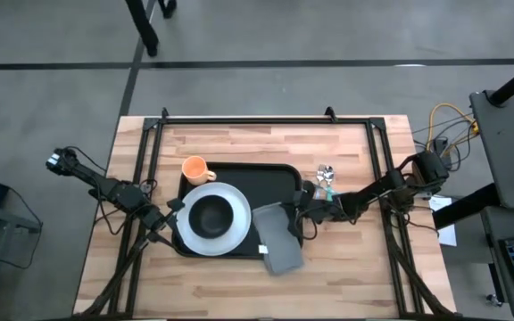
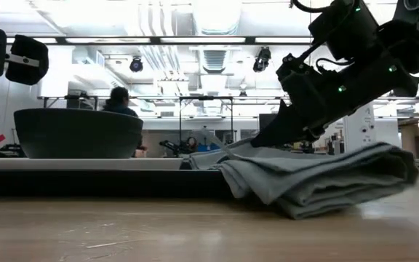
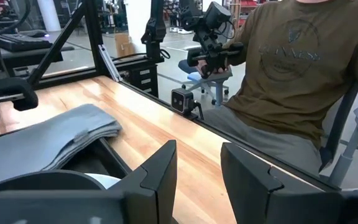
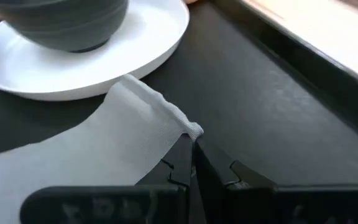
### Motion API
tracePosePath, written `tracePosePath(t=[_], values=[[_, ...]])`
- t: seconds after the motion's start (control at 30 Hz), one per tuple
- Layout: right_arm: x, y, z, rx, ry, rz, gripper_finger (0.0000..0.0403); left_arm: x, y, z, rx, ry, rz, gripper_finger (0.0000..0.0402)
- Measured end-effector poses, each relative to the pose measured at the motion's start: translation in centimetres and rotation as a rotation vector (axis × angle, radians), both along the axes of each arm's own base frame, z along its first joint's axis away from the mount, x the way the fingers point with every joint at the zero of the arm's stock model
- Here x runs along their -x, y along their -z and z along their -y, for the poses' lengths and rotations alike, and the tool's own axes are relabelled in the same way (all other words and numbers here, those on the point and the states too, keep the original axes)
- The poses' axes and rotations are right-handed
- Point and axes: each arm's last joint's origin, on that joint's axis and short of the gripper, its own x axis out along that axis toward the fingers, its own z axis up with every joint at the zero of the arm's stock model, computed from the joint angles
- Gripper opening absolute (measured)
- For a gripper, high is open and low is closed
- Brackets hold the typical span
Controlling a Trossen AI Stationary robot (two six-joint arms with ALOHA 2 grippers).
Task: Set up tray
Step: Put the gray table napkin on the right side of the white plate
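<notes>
Right at the front of the low view lies the grey napkin, folded and a bit crumpled, with one end on the wooden table and the other end up on the tray. Two dark fingers of the right gripper are pressed together on a corner of that napkin, pinching the cloth. This gripper is low over the right side of the tray, and its arm reaches in from the right edge of the table.

On the tray, just beside the napkin, sits a white plate with a dark bowl on it. An orange mug stands at the tray's far left corner. Some shiny cutlery lies on the wood just off the tray's right edge.

Over at the tray's left edge, close to the plate, is the left gripper. Its fingers are spread apart and hold nothing.

The black tray lies flat in the middle of the table. A person in a brown shirt sits beyond the table.
</notes>
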Motion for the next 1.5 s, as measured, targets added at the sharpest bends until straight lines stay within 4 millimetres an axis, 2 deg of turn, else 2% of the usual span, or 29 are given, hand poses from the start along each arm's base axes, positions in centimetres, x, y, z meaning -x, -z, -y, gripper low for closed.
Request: tracePosePath(t=[0.57,0.87,1.5], values=[[0.7,0.4,0.7,0.090,0.158,-0.001,0.0009,0.0,0.0,0.0,0.000,0.000,0.000,0.0107],[1.6,1.1,1.2,0.176,0.274,-0.066,0.0009,0.0,0.0,0.0,0.000,0.000,0.000,0.0107],[1.7,1.3,1.3,0.204,0.315,-0.065,0.0009,0.0,0.0,0.0,0.000,0.000,0.000,0.0107]])
